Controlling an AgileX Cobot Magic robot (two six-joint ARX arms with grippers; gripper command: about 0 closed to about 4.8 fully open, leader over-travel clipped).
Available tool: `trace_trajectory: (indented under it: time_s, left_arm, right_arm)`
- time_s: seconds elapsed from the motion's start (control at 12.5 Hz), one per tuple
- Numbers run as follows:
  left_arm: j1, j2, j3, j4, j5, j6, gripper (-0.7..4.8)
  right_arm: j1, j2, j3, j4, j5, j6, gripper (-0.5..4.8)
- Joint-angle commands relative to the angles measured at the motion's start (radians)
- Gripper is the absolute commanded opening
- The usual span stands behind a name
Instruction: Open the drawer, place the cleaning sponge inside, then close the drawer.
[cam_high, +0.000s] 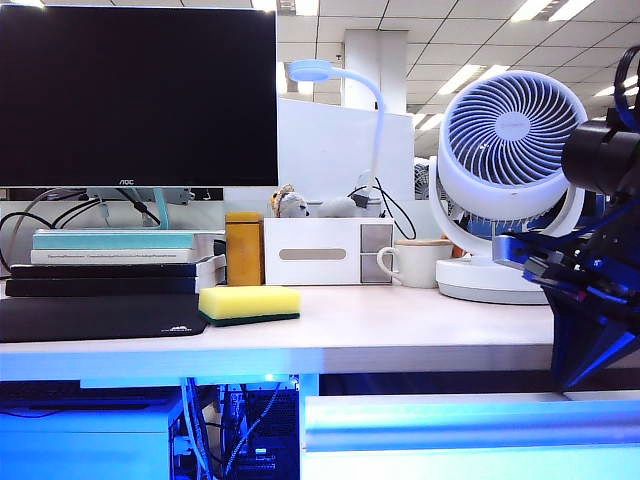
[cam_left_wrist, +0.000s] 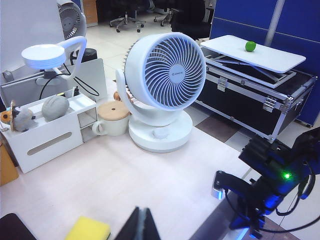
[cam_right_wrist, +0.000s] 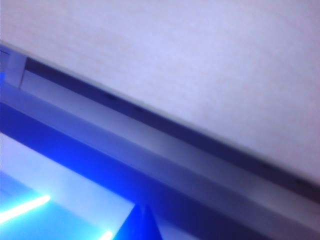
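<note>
The cleaning sponge (cam_high: 249, 303), a yellow block with a dark green underside, lies flat on the desk near its front edge, beside a black mouse pad. The drawer (cam_high: 450, 425), blue-tinted with a long lip handle, sits under the desk at the right. My right gripper (cam_high: 578, 380) is closed on the drawer's handle lip, pointing down in front of the desk edge, its tip at the handle's right end. In the right wrist view its tip (cam_right_wrist: 142, 216) is at the drawer's lip. My left gripper (cam_left_wrist: 141, 214) hovers shut and empty above the desk beside the sponge (cam_left_wrist: 90, 229).
On the desk stand a white fan (cam_high: 510, 180), a mug (cam_high: 418, 262), a white desktop box (cam_high: 325, 252), an amber container (cam_high: 244, 248), stacked books (cam_high: 115, 262), a monitor (cam_high: 138, 95) and a lamp (cam_high: 340, 90). The black mouse pad (cam_high: 95, 317) lies at the left.
</note>
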Motion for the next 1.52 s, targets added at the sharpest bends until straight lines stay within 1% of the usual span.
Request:
trace_trajectory:
  time_s: [0.08,0.24,0.32,0.72,0.8,0.96,1.28,1.52]
  left_arm:
    - [0.000,-0.002,0.005,0.018,0.004,0.001,-0.06]
    - [0.000,-0.002,0.005,0.020,0.004,0.001,-0.06]
    - [0.000,-0.002,0.005,0.020,0.005,0.001,-0.06]
    - [0.000,-0.002,0.005,0.020,0.005,0.000,-0.06]
    - [0.000,-0.002,0.005,0.020,0.005,0.000,-0.06]
    - [0.000,-0.002,0.005,0.020,0.005,0.000,-0.06]
    - [0.000,-0.002,0.005,0.019,0.005,0.000,-0.06]
    - [0.000,-0.002,0.005,0.020,0.005,0.000,-0.06]
  right_arm:
    - [0.002,0.005,0.001,0.069,0.037,0.038,-0.05]
    - [0.002,0.008,0.001,0.095,0.037,0.051,-0.05]
    - [0.003,0.009,0.001,0.094,0.060,0.050,-0.05]
    - [0.003,0.055,0.001,0.088,0.078,0.050,-0.05]
    - [0.004,0.064,0.002,0.060,0.070,0.040,-0.05]
    - [0.036,0.064,0.002,-0.036,0.070,-0.011,-0.05]
    - [0.051,0.048,0.010,-0.056,0.058,-0.018,-0.05]
    - [0.051,-0.019,0.076,-0.055,0.053,-0.015,-0.05]
